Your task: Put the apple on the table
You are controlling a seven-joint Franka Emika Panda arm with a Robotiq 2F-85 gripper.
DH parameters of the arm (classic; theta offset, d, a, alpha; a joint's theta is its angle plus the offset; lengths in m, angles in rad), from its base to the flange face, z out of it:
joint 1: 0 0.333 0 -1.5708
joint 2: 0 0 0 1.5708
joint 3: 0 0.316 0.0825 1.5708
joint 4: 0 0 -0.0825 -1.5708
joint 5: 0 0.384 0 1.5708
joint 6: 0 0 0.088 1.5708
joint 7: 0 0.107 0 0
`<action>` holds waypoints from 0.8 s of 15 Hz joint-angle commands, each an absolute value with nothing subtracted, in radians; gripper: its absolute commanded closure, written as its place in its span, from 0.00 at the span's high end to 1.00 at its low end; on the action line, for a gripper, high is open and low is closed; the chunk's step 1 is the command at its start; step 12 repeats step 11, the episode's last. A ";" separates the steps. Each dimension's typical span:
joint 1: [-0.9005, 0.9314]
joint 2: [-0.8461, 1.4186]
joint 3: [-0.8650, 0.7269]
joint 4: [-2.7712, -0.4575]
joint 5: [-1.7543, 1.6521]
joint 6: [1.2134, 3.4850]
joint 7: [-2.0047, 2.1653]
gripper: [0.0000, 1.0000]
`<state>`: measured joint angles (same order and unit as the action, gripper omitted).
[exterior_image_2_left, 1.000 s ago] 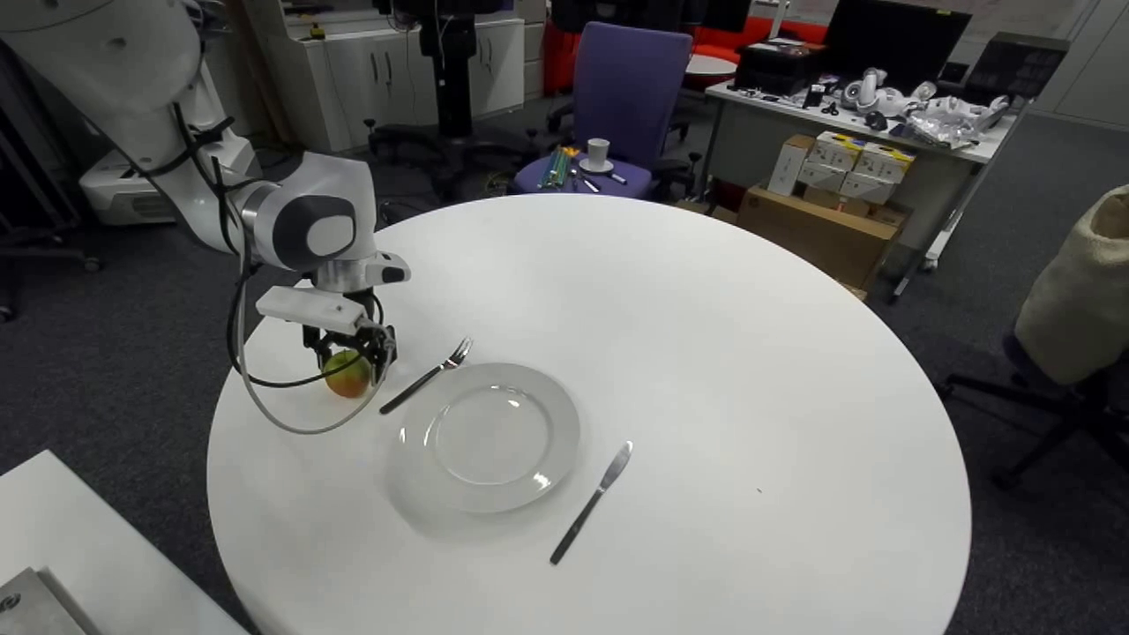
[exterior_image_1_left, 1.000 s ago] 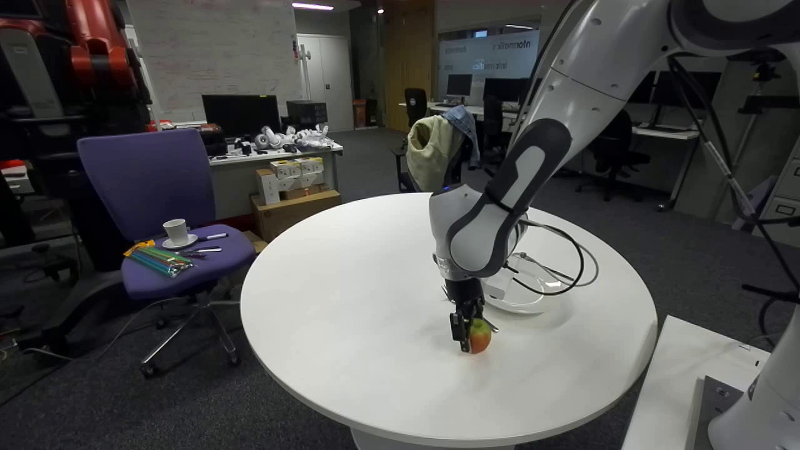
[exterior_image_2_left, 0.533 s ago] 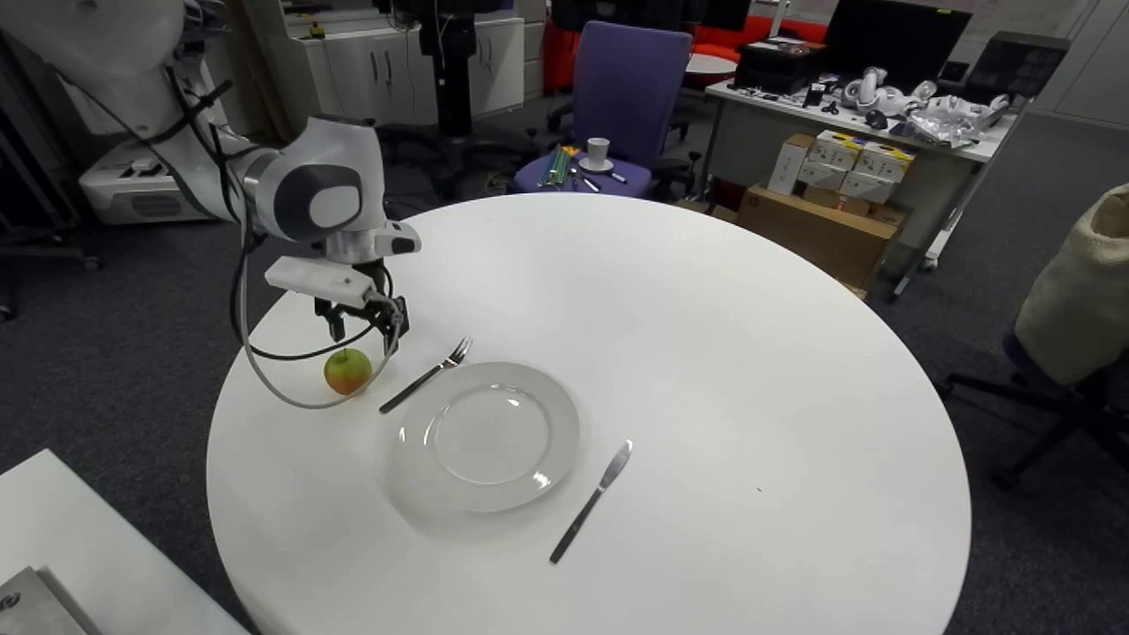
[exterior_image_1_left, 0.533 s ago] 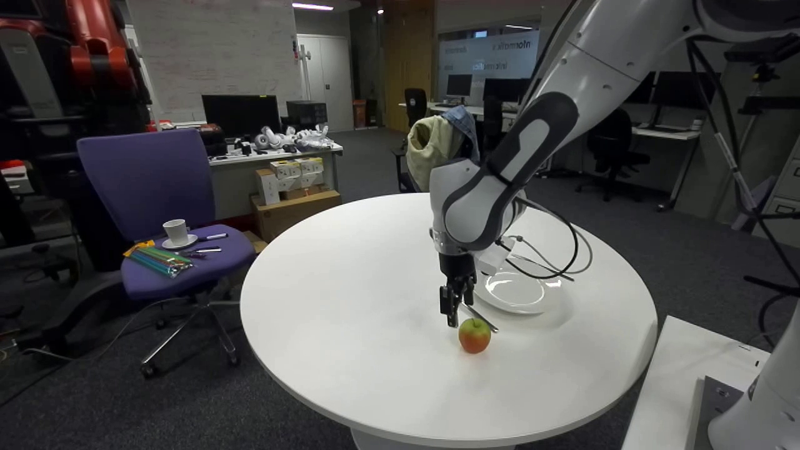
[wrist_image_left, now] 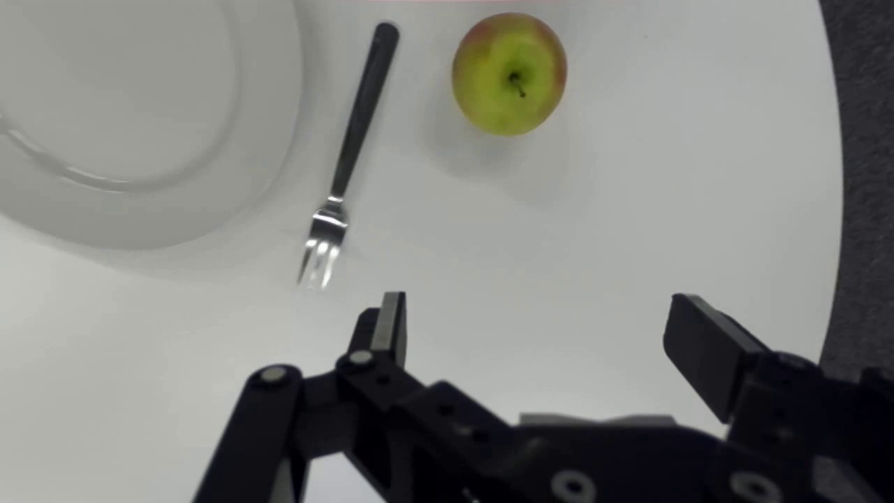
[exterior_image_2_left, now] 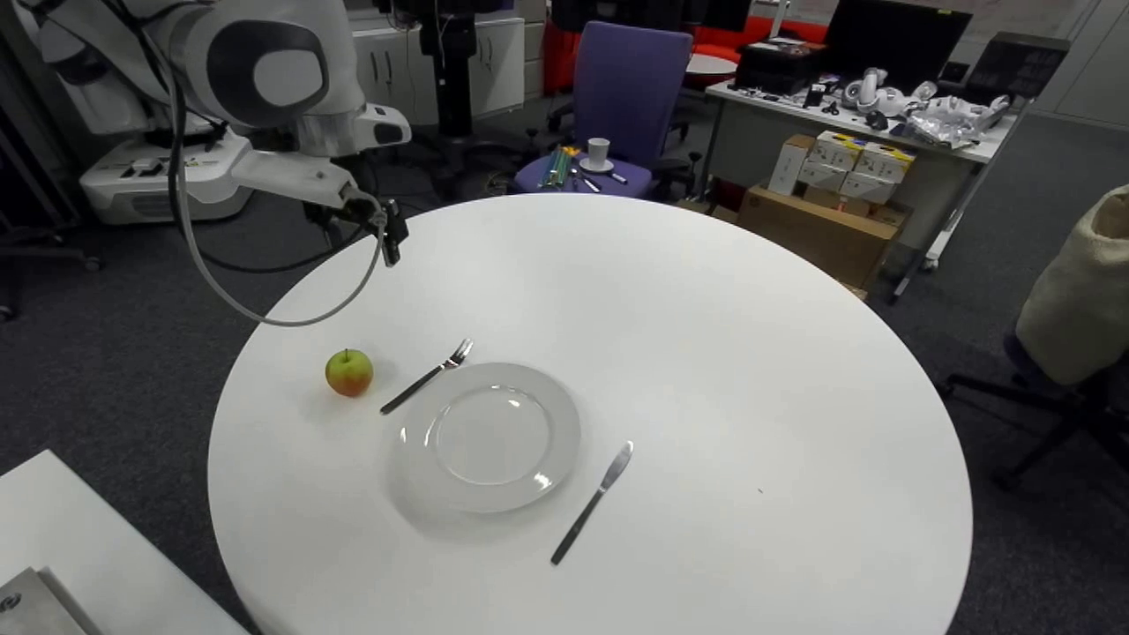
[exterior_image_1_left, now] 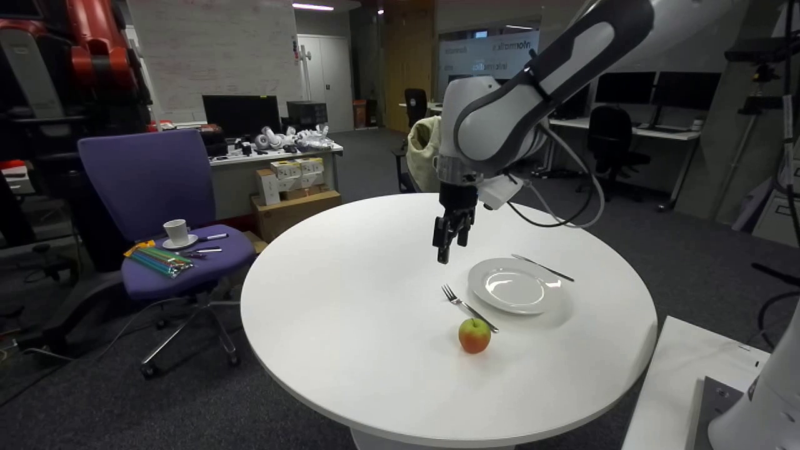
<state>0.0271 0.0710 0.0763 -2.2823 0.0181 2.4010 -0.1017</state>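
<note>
The red-orange and yellow-green apple [exterior_image_1_left: 474, 337] rests upright on the white round table [exterior_image_1_left: 350, 319]. In an exterior view the apple [exterior_image_2_left: 349, 374] sits near the edge of the table [exterior_image_2_left: 750, 353], beside a fork. In the wrist view the apple [wrist_image_left: 510, 73] is at the top, stem facing the camera, apart from the fingers. My gripper [wrist_image_left: 538, 300] is open with nothing between its fingers. In an exterior view the gripper [exterior_image_1_left: 452, 250] hangs well above the table, higher than the apple and away from it; it also shows in an exterior view [exterior_image_2_left: 363, 251].
A white plate [exterior_image_2_left: 489, 438] lies on the table, with a fork [exterior_image_2_left: 423, 379] between it and the apple and a knife [exterior_image_2_left: 591, 504] on its far side. A purple chair [exterior_image_1_left: 147, 187] holding a cup [exterior_image_1_left: 177, 232] stands beside the table.
One second ago the gripper was down around the apple on the table. It has opened, let go and risen well clear; the apple has stayed in place.
</note>
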 commanded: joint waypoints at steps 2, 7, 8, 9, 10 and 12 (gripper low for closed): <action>-0.005 -0.154 0.009 -2.408 -0.172 2.321 0.034 1.00; -0.047 -0.195 -0.036 -2.424 -0.169 2.300 0.015 1.00; -0.057 -0.218 -0.045 -2.438 -0.169 2.299 0.009 1.00; -0.057 -0.221 -0.045 -2.438 -0.169 2.299 0.009 1.00; -0.055 -0.216 -0.043 -2.438 -0.169 2.299 0.009 1.00; -0.054 -0.210 -0.040 -2.438 -0.169 2.299 0.010 1.00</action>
